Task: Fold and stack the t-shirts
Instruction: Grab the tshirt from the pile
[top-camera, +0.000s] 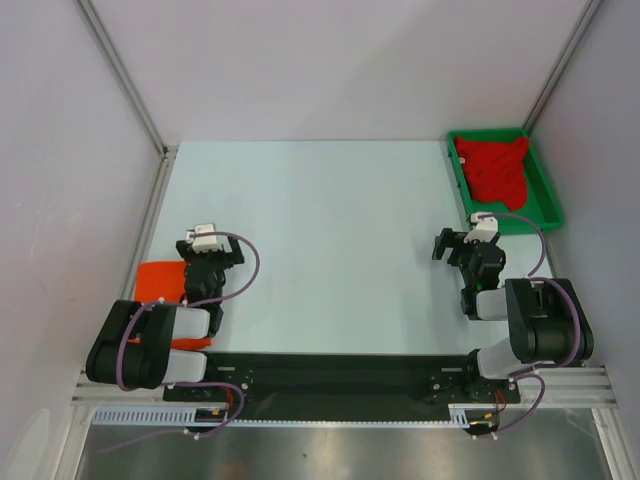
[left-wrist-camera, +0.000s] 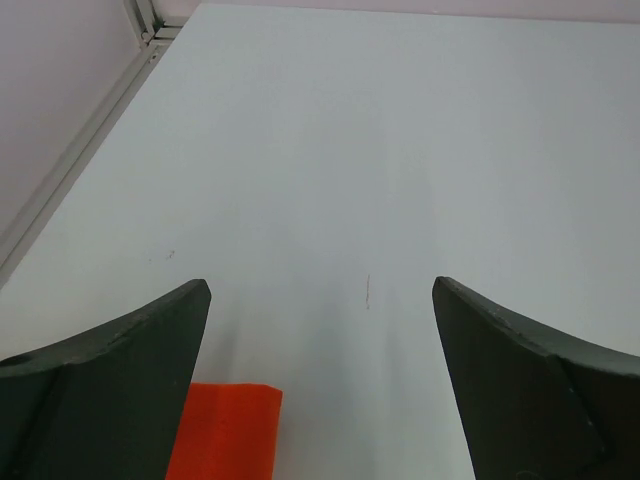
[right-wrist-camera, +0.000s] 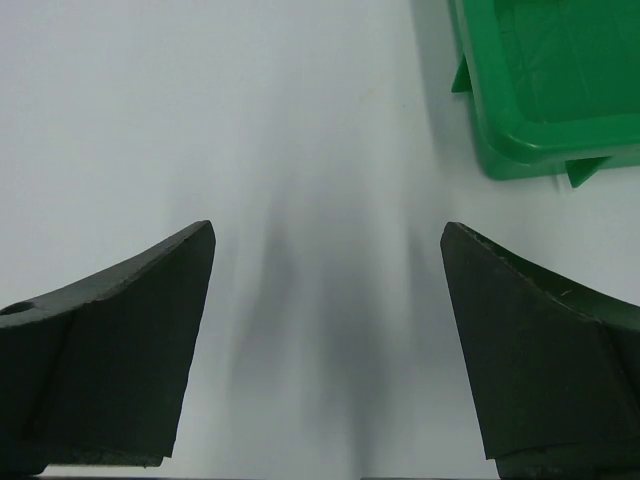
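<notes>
Red shirt lies bunched up inside the green tray, at the far right corner of the table. Orange shirt lies flat in a neat folded shape at the near left edge of the table, well apart from the red one. The left arm stands over it and hides part of it.

The left claw points out past the orange shirt, over bare table. Its fingers are spread wide and hold nothing. In the left wrist view a corner of the orange shirt peeks out just beside the left finger.

The right claw is near the tray's near end but does not touch it. Its fingers are spread wide too, with only bare table between them. In the right wrist view the tray's corner sits off to the far right.

Pale walls stand around the table.
</notes>
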